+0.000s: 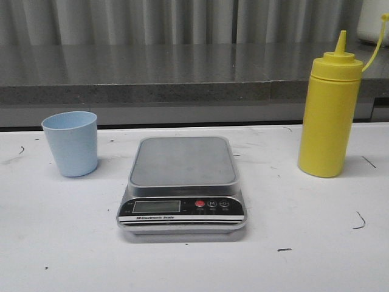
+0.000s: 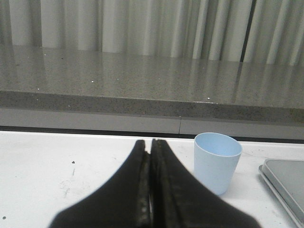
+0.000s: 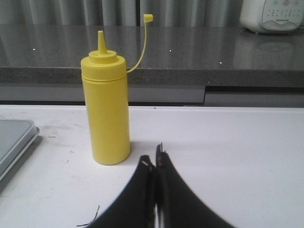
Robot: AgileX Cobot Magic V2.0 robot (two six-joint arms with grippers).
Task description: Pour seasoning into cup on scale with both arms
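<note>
Nothing is begun: the cup [image 1: 70, 143] stands at the counter's left edge, the bottle [image 1: 328, 112] at its right, the scale [image 1: 182, 184] bare between. Left hand [image 2: 151, 145] and right hand [image 3: 155, 161] are closed, empty. Opening is needed next.

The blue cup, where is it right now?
In the front view the cup stands upright on the white table, on the left, beside the scale and not on it. The yellow bottle is far across on the right.
</note>
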